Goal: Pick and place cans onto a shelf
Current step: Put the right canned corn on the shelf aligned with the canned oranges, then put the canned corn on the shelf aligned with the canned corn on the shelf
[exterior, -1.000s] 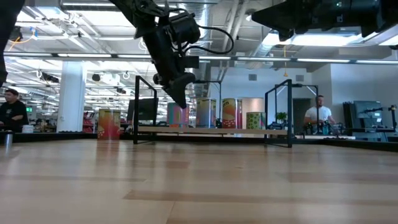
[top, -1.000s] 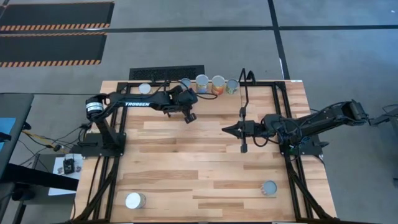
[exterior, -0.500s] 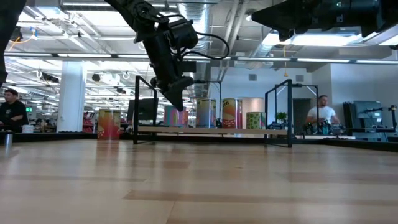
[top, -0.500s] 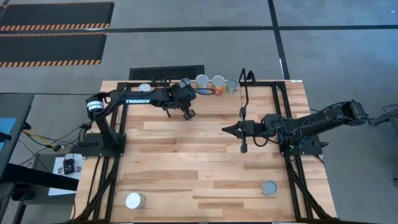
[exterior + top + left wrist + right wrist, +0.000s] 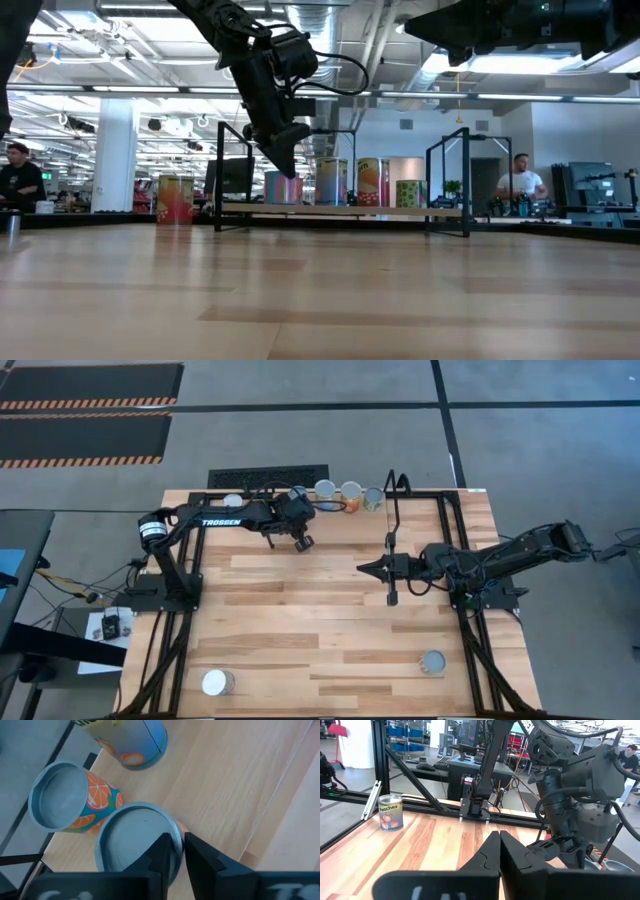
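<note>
My left gripper (image 5: 299,500) is at the far edge, over the light-wood shelf (image 5: 400,210), slightly open at a can with a blue-grey top (image 5: 132,845); the gripper also shows in the low view (image 5: 286,168). The can (image 5: 283,188) stands upright in the shelf's row. Three more cans (image 5: 325,490) (image 5: 350,493) (image 5: 372,498) stand to its right. The left wrist view shows an orange-label can (image 5: 65,800) and a blue-label can (image 5: 137,742) close by. My right gripper (image 5: 362,568) is shut and empty, held above the table's middle. My left gripper has the can's top rim (image 5: 176,831) between its two fingers, one fingertip (image 5: 164,845) over the top and the other outside the wall. The fingers come from above, pointing down. The can is upright, its bottom at the shelf board; whether it rests there I cannot tell.
One can (image 5: 233,501) stands at the far left, beside the shelf's left upright (image 5: 218,175). Two cans (image 5: 217,682) (image 5: 433,662) stand near the table's near edge. Black arm frames run along both table sides. People (image 5: 518,180) show in the room behind.
My left gripper has moved a little toward the table's far edge and opened slightly. The can stays upright at the shelf's row.
</note>
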You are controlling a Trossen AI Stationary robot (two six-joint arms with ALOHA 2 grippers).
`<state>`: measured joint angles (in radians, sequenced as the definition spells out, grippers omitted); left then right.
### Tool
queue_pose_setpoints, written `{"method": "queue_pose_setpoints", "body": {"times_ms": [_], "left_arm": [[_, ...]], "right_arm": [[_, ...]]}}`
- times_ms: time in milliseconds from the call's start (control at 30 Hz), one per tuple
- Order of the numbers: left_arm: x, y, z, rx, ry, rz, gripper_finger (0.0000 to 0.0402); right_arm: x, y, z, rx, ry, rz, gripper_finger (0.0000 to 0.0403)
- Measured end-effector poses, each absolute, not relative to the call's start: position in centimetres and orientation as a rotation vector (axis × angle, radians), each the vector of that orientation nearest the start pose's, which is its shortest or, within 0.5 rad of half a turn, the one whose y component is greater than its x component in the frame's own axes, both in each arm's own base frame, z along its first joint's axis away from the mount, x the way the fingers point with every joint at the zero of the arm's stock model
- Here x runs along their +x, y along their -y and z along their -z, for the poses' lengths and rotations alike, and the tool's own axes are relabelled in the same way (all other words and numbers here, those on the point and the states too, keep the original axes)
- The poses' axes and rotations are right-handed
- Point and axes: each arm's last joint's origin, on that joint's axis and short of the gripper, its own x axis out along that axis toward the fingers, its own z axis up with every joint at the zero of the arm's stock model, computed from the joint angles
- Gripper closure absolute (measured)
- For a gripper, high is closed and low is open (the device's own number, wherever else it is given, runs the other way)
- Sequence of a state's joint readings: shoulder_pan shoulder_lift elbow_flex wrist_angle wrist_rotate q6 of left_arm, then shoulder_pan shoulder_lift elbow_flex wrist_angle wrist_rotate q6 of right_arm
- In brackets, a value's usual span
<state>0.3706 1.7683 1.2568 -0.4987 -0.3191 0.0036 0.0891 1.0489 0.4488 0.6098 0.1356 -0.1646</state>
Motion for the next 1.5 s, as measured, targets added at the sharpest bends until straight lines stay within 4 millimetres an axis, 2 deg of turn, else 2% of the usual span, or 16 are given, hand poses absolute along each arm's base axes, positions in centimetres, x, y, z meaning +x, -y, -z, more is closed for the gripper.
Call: {"method": "queue_pose_setpoints", "body": {"times_ms": [167, 533, 767, 967, 1133, 1233, 1367, 1500], "left_arm": [[33.7, -14.1, -21.4, -0.023, -1.03, -0.627, 0.0339], [33.9, -14.2, -21.6, 0.0, -1.012, -0.625, 0.0338], [34.4, -14.2, -23.1, 0.036, -1.008, -0.605, 0.0338], [34.1, -12.8, -26.2, 0.121, -0.938, -0.614, 0.0341], [32.6, -10.6, -30.2, 0.153, -0.816, -0.599, 0.0376], [31.3, -8.9, -32.7, 0.173, -0.734, -0.572, 0.0396], [28.9, -7.0, -35.5, 0.182, -0.663, -0.538, 0.0397], [26.4, -5.5, -37.0, 0.184, -0.661, -0.532, 0.0401]], "right_arm": [[22.0, -1.6, -24.4, -0.163, 0.006, 0.047, 0.0391], [22.0, -1.6, -24.4, -0.163, 0.006, 0.047, 0.039], [22.0, -1.6, -24.4, -0.164, 0.003, 0.047, 0.0387], [22.0, -1.6, -24.4, -0.165, -0.002, 0.046, 0.039], [22.0, -1.6, -24.3, -0.166, -0.008, 0.046, 0.0389], [22.0, -1.6, -24.3, -0.166, -0.008, 0.046, 0.0387], [22.0, -1.6, -24.3, -0.166, -0.01, 0.046, 0.039], [22.0, -1.6, -24.3, -0.167, -0.014, 0.045, 0.039]]}}
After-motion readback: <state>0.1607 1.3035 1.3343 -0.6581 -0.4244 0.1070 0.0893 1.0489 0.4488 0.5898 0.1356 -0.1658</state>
